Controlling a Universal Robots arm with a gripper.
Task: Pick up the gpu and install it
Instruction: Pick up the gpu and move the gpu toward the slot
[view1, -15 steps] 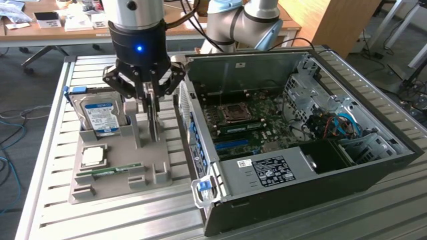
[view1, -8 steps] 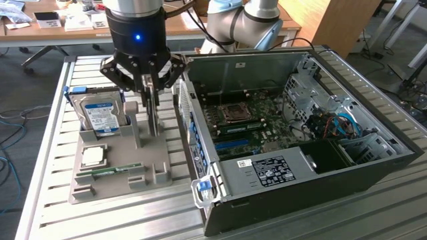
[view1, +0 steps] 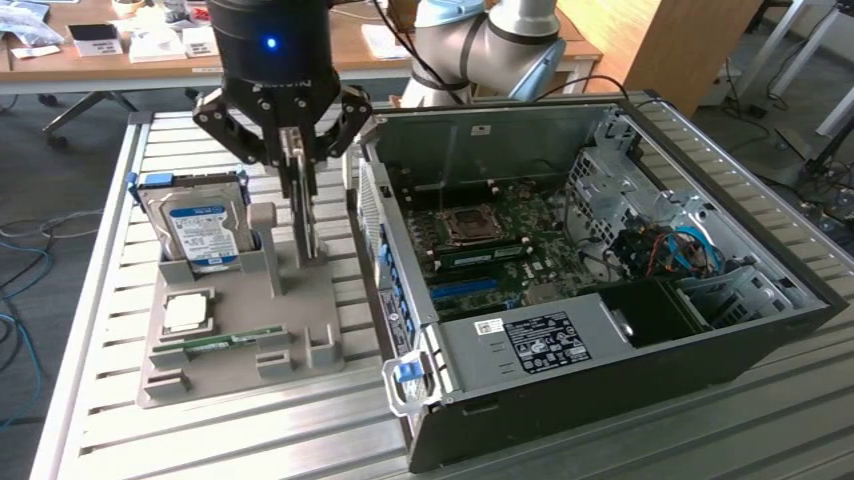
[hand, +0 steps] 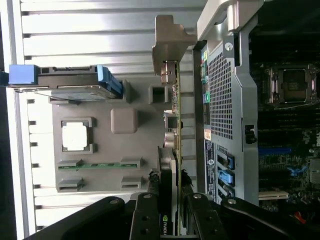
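The gpu (view1: 307, 215) hangs edge-on as a thin dark card, upright over the grey holder tray (view1: 240, 372), with its lower end close to the tray's right post. My gripper (view1: 302, 165) is shut on its upper part, one finger on each face. In the wrist view the gpu (hand: 175, 145) runs as a narrow strip from between the black fingers (hand: 148, 215) to its silver bracket (hand: 167, 47), right beside the computer case's perforated rear wall (hand: 222, 95). Whether the card's lower edge still touches the tray cannot be told.
The open computer case (view1: 747, 300) lies at the exterior view's right with the motherboard (view1: 501, 240) exposed. On the tray stand a hard drive (view1: 200, 232), a processor chip (view1: 187, 312) and a green memory stick (view1: 220, 343). The slatted metal table (view1: 174, 440) spreads around them.
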